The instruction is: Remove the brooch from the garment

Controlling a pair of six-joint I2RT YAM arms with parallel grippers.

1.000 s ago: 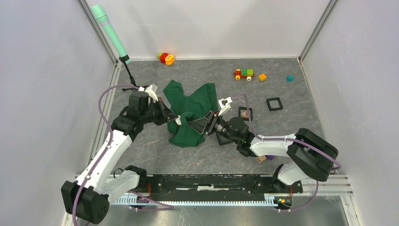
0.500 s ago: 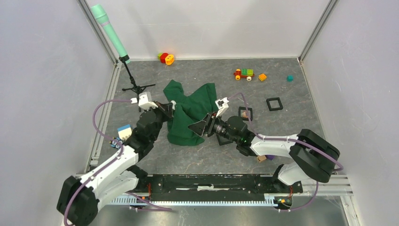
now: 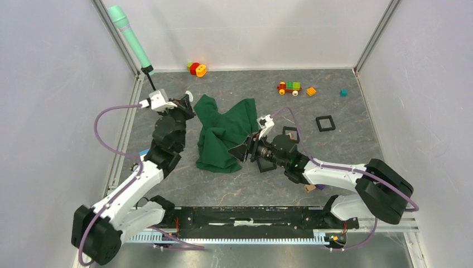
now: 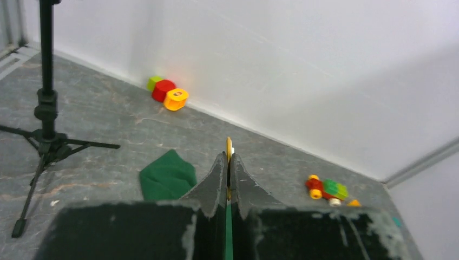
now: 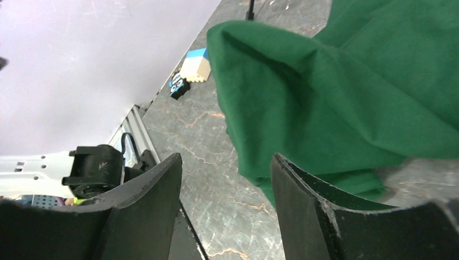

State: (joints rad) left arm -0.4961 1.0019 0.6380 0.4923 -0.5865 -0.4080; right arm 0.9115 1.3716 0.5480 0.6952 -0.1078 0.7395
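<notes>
The green garment (image 3: 226, 131) lies crumpled in the middle of the table. My left gripper (image 3: 186, 101) is raised off the garment's far left corner and is shut on the brooch (image 3: 189, 94). In the left wrist view the brooch (image 4: 229, 147) is a thin pale disc seen edge-on, sticking out past the closed tips of the left gripper (image 4: 228, 158). A corner of the garment (image 4: 168, 176) lies below on the left. My right gripper (image 3: 239, 152) stands open at the garment's near right edge. In its wrist view the right gripper (image 5: 224, 165) holds nothing, and the garment (image 5: 352, 92) lies just ahead.
A green microphone (image 3: 129, 36) on a black tripod (image 4: 46, 114) stands at the back left. Red, yellow and green toys (image 3: 196, 68) lie by the back wall, and a toy train (image 3: 289, 87) at the back right. Black square frames (image 3: 325, 123) lie right of the garment. A blue-and-beige block (image 5: 196, 64) sits near the left wall.
My left gripper has pulled away from the garment's middle towards the back left and risen, carrying the brooch. The right gripper has stayed open beside the garment, shifting only slightly.
</notes>
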